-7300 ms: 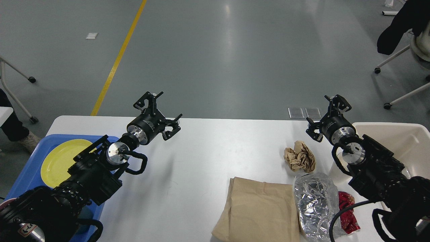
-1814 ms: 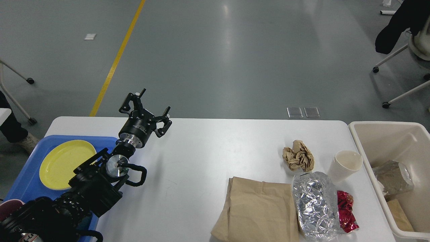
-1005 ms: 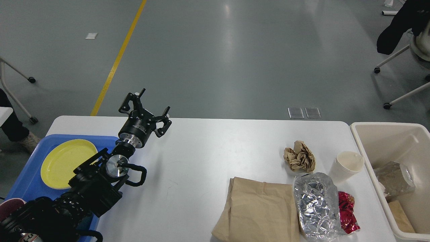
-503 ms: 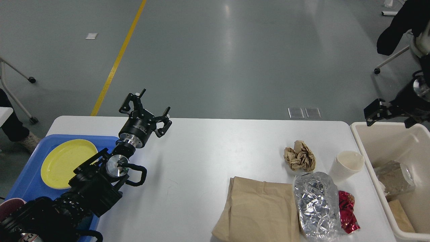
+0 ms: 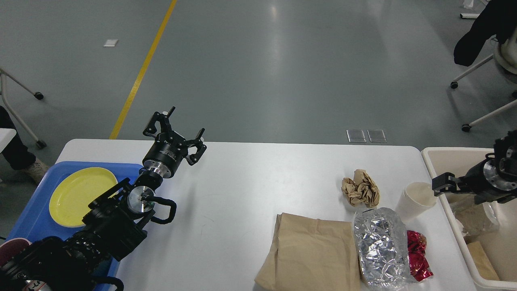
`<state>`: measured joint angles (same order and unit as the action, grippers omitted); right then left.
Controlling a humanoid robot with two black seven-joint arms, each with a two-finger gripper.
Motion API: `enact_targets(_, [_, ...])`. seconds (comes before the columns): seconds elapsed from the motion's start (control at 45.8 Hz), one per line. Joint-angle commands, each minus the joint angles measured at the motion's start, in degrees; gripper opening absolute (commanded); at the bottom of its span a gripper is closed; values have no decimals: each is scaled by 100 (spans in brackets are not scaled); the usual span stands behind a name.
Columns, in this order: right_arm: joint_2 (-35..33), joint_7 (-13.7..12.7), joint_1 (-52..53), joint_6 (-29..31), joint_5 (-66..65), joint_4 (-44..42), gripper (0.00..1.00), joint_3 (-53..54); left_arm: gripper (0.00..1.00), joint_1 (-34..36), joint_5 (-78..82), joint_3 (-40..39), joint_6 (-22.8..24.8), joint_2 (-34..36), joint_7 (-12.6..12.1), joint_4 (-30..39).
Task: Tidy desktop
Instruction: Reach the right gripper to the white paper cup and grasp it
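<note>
While my right gripper (image 5: 439, 186) hangs over the beige bin's (image 5: 434, 152) near rim, aperture impossible to tell, the white cup (image 5: 416, 199) stands just to its left on the desktop (image 5: 258, 182), far from my idle, open-fingered left gripper (image 5: 174, 128).

No legible text, label, brand, number or sign is found anywhere in the head view. A small pale marking is seen on the body of the left gripper (image 5: 174, 128), but it is too small to be read. A white tag with dark marks is seen on the left arm (image 5: 34, 286) at the lower edge, too blurred to be made out.
</note>
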<state>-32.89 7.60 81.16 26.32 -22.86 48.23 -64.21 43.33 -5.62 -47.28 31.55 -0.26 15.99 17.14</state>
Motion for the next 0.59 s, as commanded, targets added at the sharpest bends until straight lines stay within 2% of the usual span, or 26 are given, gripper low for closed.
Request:
enact_targets(0.0, [-112, -5, -240, -189, -8, -6, 100, 356, 98, 0, -1, -1, 0, -1, 0, 0])
enact_targets(0.372, [-51, -5, -373, -619, 1, -111, 100, 559, 98, 0, -1, -1, 0, -1, 0, 0])
enact_targets(0.568, [46, 4, -785, -927, 308, -208, 100, 752, 98, 0, -1, -1, 0, -1, 0, 0])
